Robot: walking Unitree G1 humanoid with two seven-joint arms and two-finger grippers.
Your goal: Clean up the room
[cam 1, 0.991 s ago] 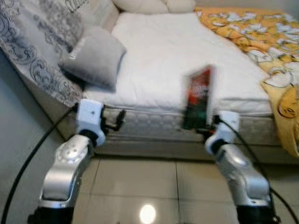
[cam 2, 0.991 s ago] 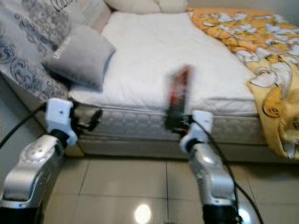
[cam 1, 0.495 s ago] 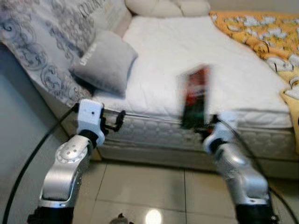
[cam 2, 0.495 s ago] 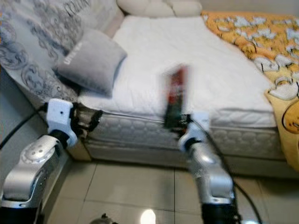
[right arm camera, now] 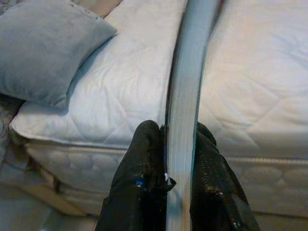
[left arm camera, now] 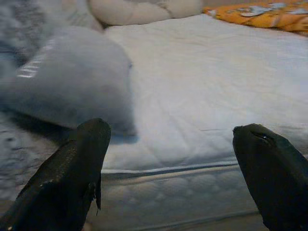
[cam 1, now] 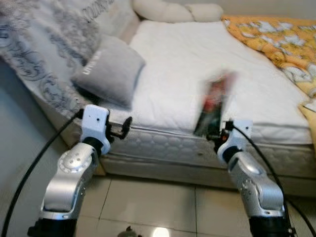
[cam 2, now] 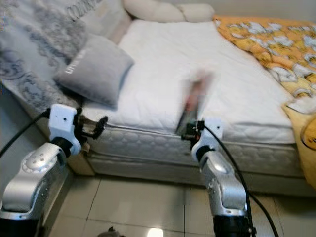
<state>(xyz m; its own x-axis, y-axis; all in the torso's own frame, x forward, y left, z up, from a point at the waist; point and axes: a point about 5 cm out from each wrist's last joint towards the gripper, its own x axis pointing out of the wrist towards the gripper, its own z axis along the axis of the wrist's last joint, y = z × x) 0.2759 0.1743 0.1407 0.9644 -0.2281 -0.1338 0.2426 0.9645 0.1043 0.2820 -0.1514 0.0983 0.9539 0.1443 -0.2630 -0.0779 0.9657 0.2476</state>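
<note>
- The bed (cam 1: 197,64) with its white mattress lies ahead, its near edge just beyond both arms.
- An orange patterned blanket (cam 1: 276,37) covers the bed's far right side.
- A grey patterned cover (cam 1: 44,54) drapes down the left side.
- A grey pillow (cam 1: 111,69) rests near the left edge, with cream pillows (cam 1: 173,10) at the head.
- The book (cam 1: 215,103), blurred, stands upright over the mattress edge, clamped in the right pincer (right arm camera: 179,144).
- The left pincer (left arm camera: 168,159) hangs spread apart, holding nothing, before the mattress edge.

Bed (cam 1: 197,69): we face its near edge.
Cushion (cam 1: 109,70): on our left side.
Quilt (cam 1: 276,39): far right.
Book (cam 1: 213,103): upright, between them.
</note>
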